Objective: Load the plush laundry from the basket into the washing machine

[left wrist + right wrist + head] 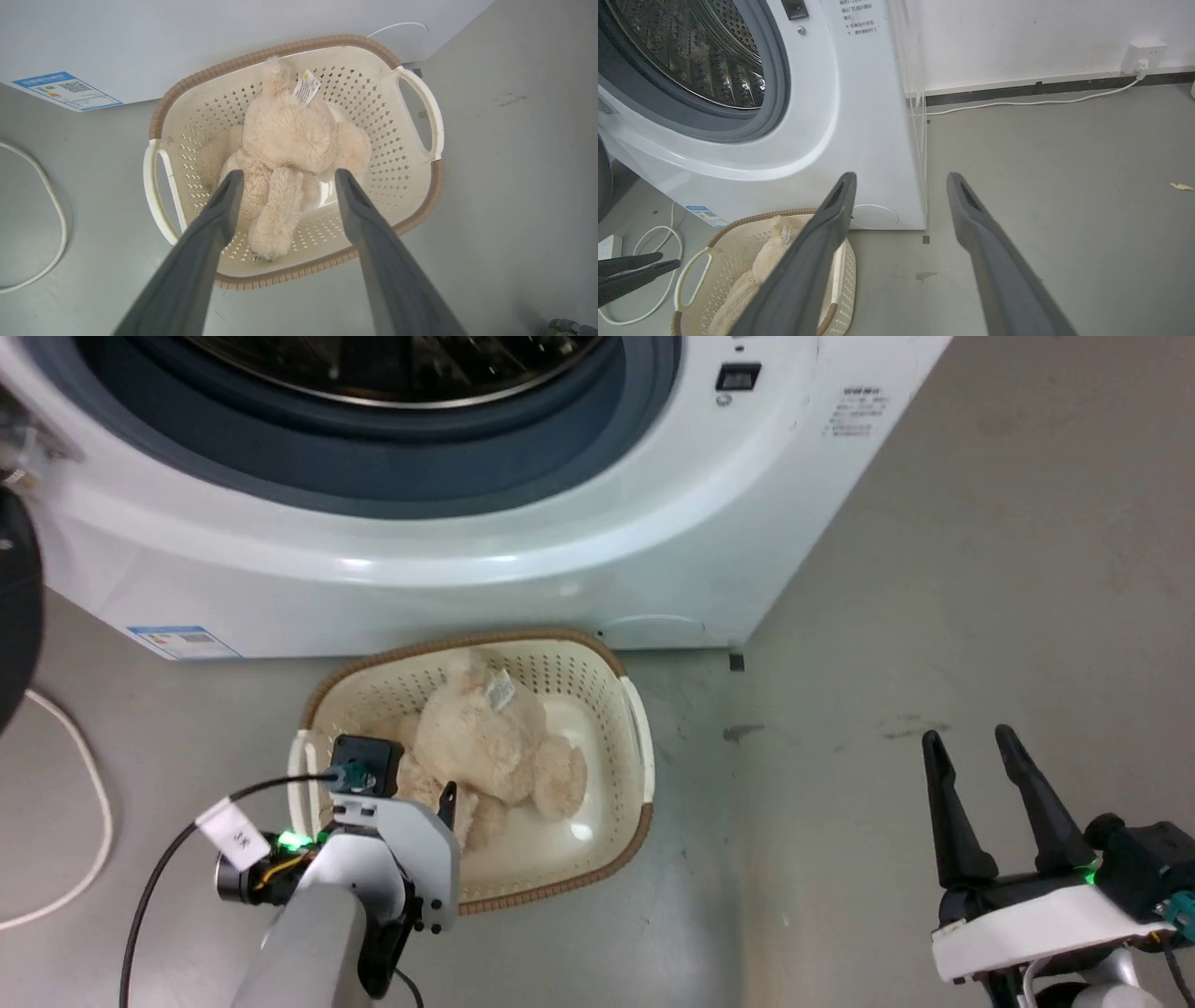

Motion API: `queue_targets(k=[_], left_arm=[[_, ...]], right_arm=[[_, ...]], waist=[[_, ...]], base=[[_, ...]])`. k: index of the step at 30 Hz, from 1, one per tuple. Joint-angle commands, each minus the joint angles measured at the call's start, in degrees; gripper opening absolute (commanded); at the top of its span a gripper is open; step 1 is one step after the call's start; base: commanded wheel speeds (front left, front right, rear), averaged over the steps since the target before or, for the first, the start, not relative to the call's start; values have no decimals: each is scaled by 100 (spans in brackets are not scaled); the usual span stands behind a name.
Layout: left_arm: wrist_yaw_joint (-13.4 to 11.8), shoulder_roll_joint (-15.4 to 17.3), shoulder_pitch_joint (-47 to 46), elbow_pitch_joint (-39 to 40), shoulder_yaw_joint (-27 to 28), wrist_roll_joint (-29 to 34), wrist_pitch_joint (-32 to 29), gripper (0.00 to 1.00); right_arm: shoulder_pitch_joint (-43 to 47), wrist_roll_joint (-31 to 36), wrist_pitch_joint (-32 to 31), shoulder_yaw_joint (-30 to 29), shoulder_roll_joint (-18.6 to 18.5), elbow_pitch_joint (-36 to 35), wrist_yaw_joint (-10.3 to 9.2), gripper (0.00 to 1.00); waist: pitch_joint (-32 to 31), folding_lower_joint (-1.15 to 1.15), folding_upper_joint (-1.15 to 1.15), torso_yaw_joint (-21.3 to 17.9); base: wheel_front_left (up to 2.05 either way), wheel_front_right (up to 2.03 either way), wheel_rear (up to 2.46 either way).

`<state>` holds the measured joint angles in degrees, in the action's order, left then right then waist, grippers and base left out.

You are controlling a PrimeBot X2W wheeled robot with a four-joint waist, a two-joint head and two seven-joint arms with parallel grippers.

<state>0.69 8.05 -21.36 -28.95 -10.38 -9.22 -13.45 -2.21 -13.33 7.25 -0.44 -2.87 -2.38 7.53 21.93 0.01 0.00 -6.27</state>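
The basket (pixel 627 683) stood on the grey floor (pixel 934 616) just before the washing machine (pixel 560 551), its far rim close to the machine's base; contact could not be confirmed. The machine's opening was uncovered, with the steel drum (pixel 700 56) visible inside the grey gasket (pixel 777 88).

The plush laundry (pixel 289 140) lay inside the basket, on its bottom. Its long axis ran from the washer side toward the robot side. The end bearing the white tag (pixel 306 86) pointed toward the machine, and one long lobe pointed toward the near rim. A rounded lobe projected to the robot's right.

The left gripper (pixel 288 175) was positioned above the basket with its jaws apart, one finger to either side of the near lobe in the left wrist view. Contact with the plush could not be determined.

The right gripper (pixel 968 737) was over bare floor, well to the right of the basket, jaws apart and holding nothing.

A white cable (pixel 84 803) lay on the floor to the left
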Motion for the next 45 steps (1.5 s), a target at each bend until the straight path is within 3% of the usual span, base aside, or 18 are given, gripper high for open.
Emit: queue_targets(k=[1, 21, 32, 41, 45], left_arm=[[14, 43, -171, -110, -60, 3, -66, 100], [-230, 357, -1054, -1046, -683, -60, -1014, 100], [-492, 630, -1613, -1393, -1109, -63, -1490, 100], [-904, 972, -2053, -1495, -1373, 47, -1449, 100], [-962, 1101, -2234, -1569, -1483, 29, -1487, 100]], right_arm=[[-127, -83, 51, -13, 0, -48, -2, 100], [-250, -671, 293, -88, 0, -221, -3, 100], [-328, -1029, 451, -78, 0, -313, -3, 100], [-382, -1299, 559, 36, 0, -389, -4, 100], [-416, -1417, 608, 81, 0, -395, -4, 100]], waist=[[127, -1, 0, -72], [1300, -1, 0, -418], [2045, -1, 0, -605], [2546, -1, 0, -763], [2737, -1, 0, -823]], base=[[0, 0, 0], [0, 0, 0], [0, 0, 0], [0, 0, 0], [0, 0, 0]])
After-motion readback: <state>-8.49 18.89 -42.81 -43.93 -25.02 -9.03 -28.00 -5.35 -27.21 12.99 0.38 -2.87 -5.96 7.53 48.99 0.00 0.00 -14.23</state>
